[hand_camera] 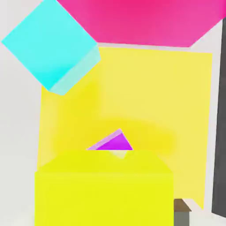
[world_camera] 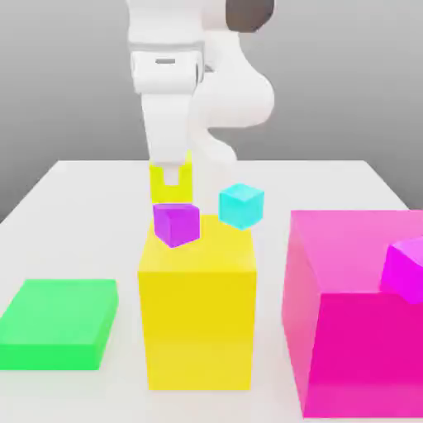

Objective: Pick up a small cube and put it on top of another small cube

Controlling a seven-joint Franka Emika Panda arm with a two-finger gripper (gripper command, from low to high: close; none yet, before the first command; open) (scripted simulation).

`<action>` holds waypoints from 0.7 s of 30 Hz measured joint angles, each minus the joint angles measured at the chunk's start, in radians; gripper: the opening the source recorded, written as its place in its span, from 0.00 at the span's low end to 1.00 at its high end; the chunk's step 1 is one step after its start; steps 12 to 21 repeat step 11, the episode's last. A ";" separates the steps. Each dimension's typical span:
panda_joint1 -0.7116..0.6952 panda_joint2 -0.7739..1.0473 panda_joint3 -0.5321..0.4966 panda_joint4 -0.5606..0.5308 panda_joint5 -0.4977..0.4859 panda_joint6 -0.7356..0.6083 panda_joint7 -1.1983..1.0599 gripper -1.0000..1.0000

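The small yellow cube (world_camera: 157, 188) sits at the tip of my gripper (world_camera: 171, 187), right above the small purple cube (world_camera: 176, 223). Its underside is level with the purple cube's top. In the hand view the yellow cube (hand_camera: 103, 190) is close to the camera and hides most of the purple cube (hand_camera: 112, 142), leaving one corner showing. The purple cube appears at the far edge of the tall yellow block (world_camera: 197, 314). It stands on that block.
A small cyan cube (world_camera: 241, 205) lies just to the exterior view's right of the purple one. A large magenta block (world_camera: 347, 330) with a small magenta cube (world_camera: 406, 268) stands at the right. A flat green block (world_camera: 58, 322) lies at the left.
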 joint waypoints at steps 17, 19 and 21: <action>0.002 -0.047 0.009 0.099 0.008 -0.143 -0.001 1.00; 0.002 -0.047 0.009 0.099 0.008 -0.143 -0.001 1.00; 0.002 -0.047 0.009 0.099 0.008 -0.143 -0.001 1.00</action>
